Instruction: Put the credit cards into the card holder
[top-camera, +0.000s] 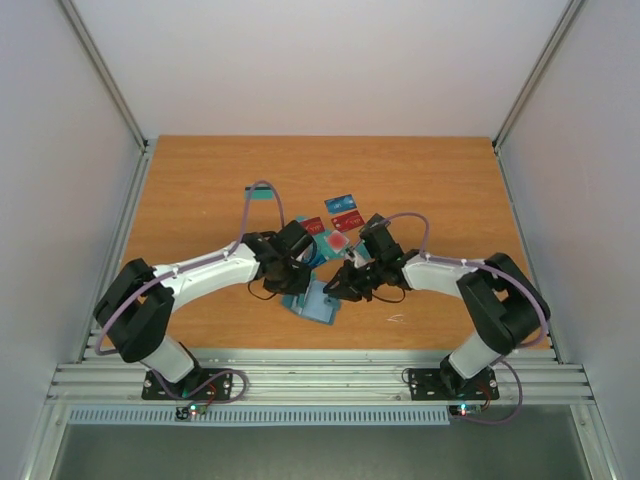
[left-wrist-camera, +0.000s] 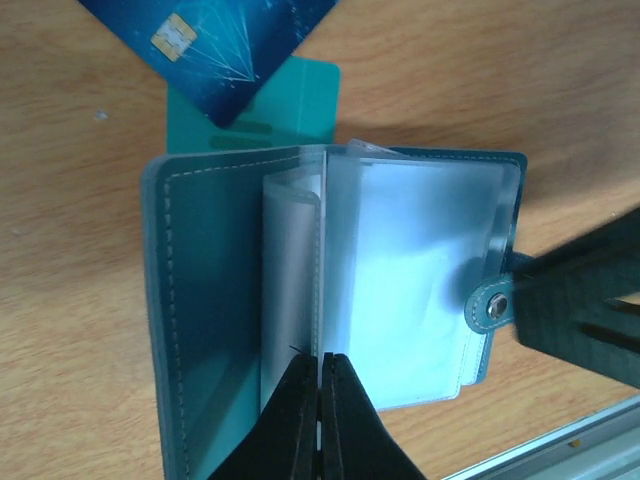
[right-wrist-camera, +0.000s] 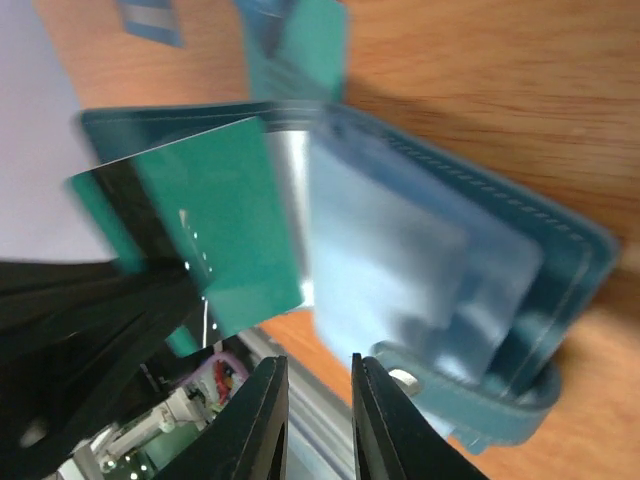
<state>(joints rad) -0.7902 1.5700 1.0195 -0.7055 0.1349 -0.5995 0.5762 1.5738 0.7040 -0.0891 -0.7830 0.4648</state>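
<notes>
**Card holder (top-camera: 318, 305) lies open near the front edge of the tabletop (top-camera: 200, 180), between both hands, with a card at one of its sleeves.**

The wallet is spread flat, and its clear sleeves (left-wrist-camera: 400, 280) are fanned upward. A teal card (right-wrist-camera: 235, 225) stands at one sleeve, seemingly part-way in, though how deep it sits cannot be told. The left hand (left-wrist-camera: 320, 375) is closed tight on the edge of the teal card, holding it upright. The right hand (right-wrist-camera: 317, 375), fingers slightly apart and holding nothing, hovers just beside the snap tab (left-wrist-camera: 493, 305). The other credit cards (top-camera: 347, 220) lie scattered just beyond the wallet, a blue card (left-wrist-camera: 210, 40) overlapping another at its far edge. By these views one insertion looks far from finished. The next move calls for the left hand to slide its card into the sleeve, with the right steadying the wallet.
</notes>
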